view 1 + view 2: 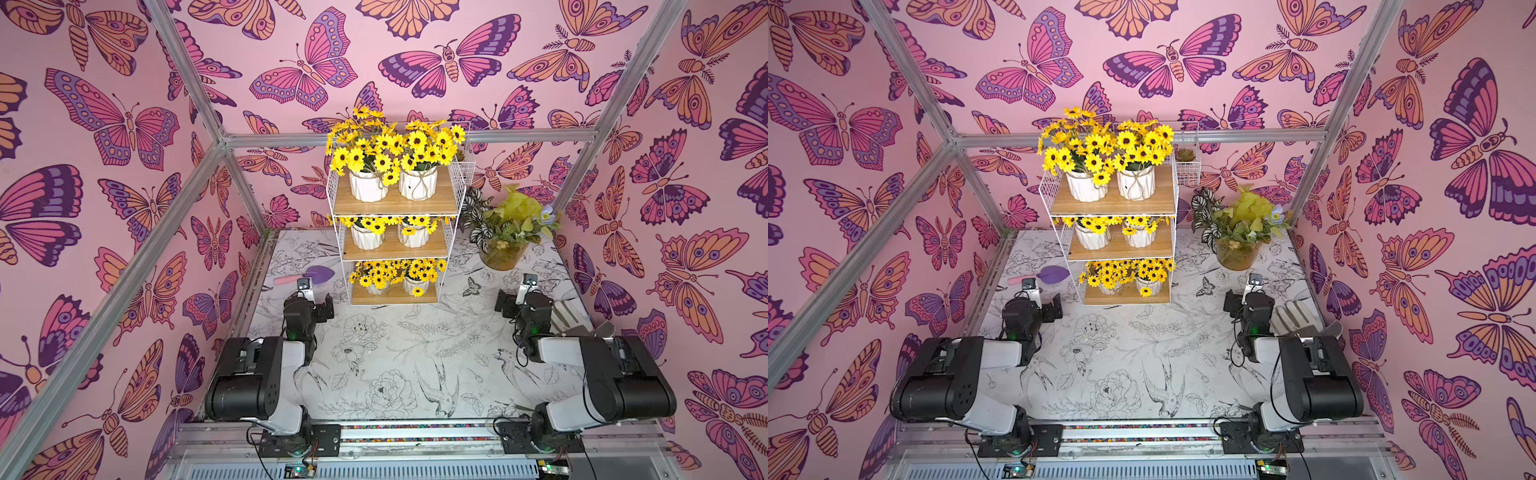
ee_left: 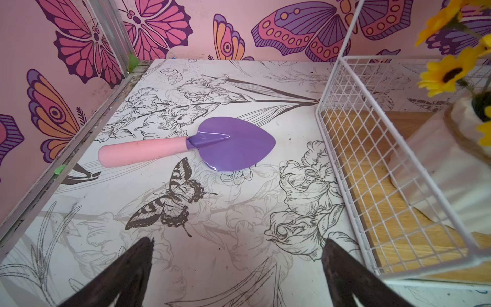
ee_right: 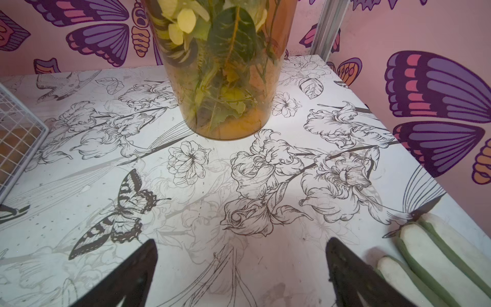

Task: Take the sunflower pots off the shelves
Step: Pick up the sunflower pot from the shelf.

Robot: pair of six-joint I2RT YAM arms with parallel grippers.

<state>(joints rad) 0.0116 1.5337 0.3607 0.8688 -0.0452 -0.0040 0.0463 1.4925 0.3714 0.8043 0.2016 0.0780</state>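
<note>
Six sunflower pots (image 1: 417, 183) sit two per tier on the shelves (image 1: 395, 205), at the table's (image 1: 395, 357) 12 o'clock. Left gripper (image 2: 239, 240), at the shelves' 8 o'clock, and right gripper (image 3: 241, 240), at 4 o'clock, are both spread wide, empty.

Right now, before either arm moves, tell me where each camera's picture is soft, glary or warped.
Left wrist view: the sunflower pot at the picture's edge is blurred, likely too near the lens; the purple trowel is sharp, with a faint sheen on its blade. Right wrist view: the amber pot is fairly sharp, no strong glare. Both top views: the wide lens splays the frame bars outward.
</note>
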